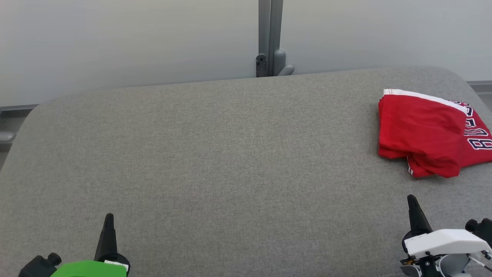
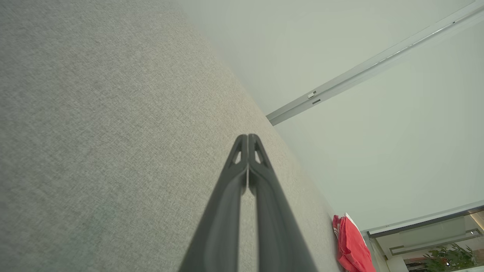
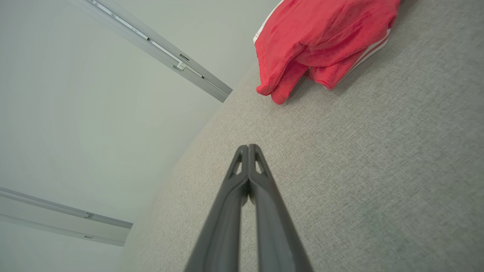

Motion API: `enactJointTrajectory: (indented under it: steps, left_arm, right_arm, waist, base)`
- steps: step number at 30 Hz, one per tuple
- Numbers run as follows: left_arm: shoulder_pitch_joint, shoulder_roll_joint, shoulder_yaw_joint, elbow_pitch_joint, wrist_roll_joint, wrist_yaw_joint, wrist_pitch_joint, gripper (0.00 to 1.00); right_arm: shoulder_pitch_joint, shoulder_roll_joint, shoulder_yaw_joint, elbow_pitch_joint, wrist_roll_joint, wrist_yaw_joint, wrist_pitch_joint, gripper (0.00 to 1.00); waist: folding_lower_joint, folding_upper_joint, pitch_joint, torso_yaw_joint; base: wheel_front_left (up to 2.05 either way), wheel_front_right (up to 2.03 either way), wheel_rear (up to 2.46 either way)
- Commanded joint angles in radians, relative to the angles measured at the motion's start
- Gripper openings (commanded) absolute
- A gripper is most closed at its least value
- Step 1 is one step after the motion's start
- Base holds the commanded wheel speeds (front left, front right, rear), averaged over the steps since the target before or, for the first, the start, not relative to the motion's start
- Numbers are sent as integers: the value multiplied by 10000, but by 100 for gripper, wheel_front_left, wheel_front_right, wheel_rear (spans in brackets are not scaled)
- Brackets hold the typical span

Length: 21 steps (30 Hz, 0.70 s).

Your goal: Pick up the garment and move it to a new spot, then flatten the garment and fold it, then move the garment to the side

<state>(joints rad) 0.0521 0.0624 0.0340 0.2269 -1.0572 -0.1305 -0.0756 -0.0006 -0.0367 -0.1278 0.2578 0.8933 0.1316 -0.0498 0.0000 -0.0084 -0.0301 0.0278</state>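
Starting at the bottom of the head view, the left gripper [image 1: 108, 221] is seen at the lower left and the right gripper [image 1: 412, 202] at the lower right. Each has its two fingers pressed together, and nothing is held. Above them the grey padded table [image 1: 230, 154] is spread. The red garment [image 1: 426, 134] is found at the right of the frame, folded into a bundle and cut off by the frame's edge. A loose flap sticks out at its near corner. If this flap is caught, the fold could be pulled open. If the bundle is met with fingers together, it could only be pushed sideways.
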Motion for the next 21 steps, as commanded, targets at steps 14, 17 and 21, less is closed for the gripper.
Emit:
enactJointTrajectory:
  steps: [14, 17, 21]
  left_arm:
    - [-592, 110, 160, -68, -1560, -1, 444, 0]
    - [-649, 111, 180, -60, -1840, -1, 522, 0]
    - [-727, 111, 211, -51, -2195, -2, 633, 0]
  right_arm:
    - [-422, -101, 40, -185, 1948, -7, 439, 0]
    - [-454, -103, 47, -192, 2281, -8, 515, 0]
    - [-520, -109, 56, -205, 2725, -7, 623, 0]
  waist:
    - [0, 45, 66, -55]
    - [0, 47, 79, -66]
    - [0, 49, 97, -82]
  base:
    - [0, 0, 0]
    - [0, 0, 0]
    - [0, 0, 0]
